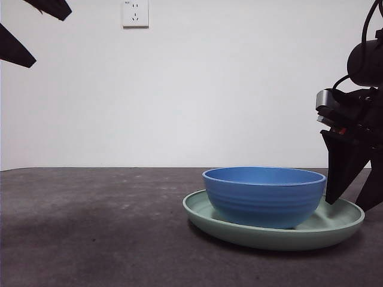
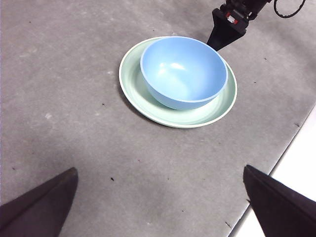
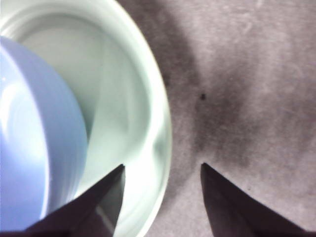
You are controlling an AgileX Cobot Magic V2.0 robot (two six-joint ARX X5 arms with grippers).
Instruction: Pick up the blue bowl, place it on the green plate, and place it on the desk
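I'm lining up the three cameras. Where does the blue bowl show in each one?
Front view: blue bowl right of centre, sitting in the green plate.
Left wrist view: bowl upper middle, in the plate.
Right wrist view: bowl at the left edge, cut off.
Shared landmark: the plate's pale rim.

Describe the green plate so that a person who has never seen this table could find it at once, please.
On the dark grey desk, look below the right gripper, whose open jaws straddle one rim. There lies the green plate, wide, shallow and pale mint, with the blue bowl standing in it. It is the wider, flatter, paler dish of the two.
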